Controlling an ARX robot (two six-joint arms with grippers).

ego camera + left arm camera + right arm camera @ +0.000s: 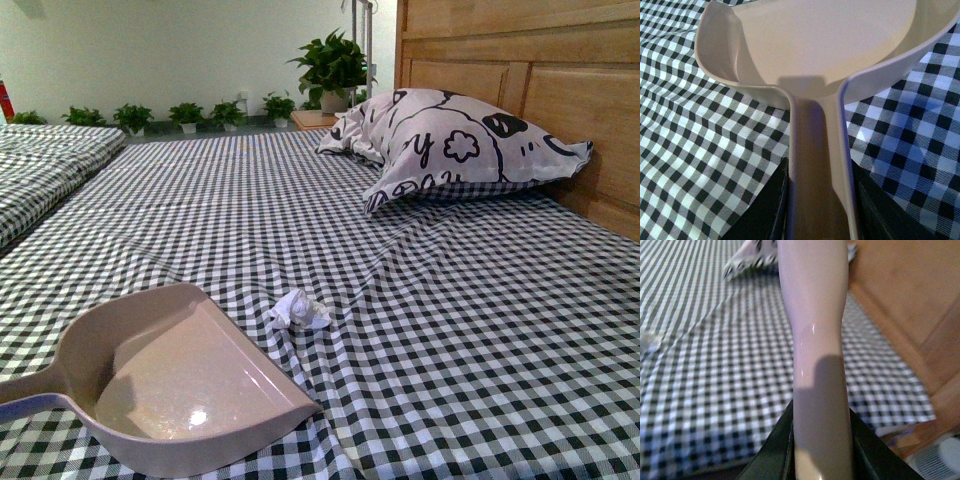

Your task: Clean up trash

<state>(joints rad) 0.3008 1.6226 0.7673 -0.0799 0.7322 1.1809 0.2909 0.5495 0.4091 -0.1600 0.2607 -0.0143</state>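
Crumpled white paper wad (pixel 299 310) is noted on black-and-white checked bedsheet (pixel 460 330), near the open edge of pinkish-beige plastic dustpan (pixel 180 385). The dustpan's handle is clamped by left gripper (pixel 820 215). Pale pink smooth handle (pixel 815 340) is clamped by right gripper (pixel 821 452). White cartoon-print pillow (pixel 450 145) is propped against wooden headboard (pixel 560 90). Potted green plants (pixel 190 115) are lined along the far wall.

The dustpan (pixel 190 390) is glossy smooth plastic, the trash (pixel 299 310) crumpled paper, the sheet (pixel 450 330) cloth.

Trash (pixel 299 310) lies on the bed (pixel 480 330), just behind and right of the dustpan (pixel 190 385). Pillow (pixel 450 145) rests well behind the dustpan, further right, against the headboard (pixel 560 90).
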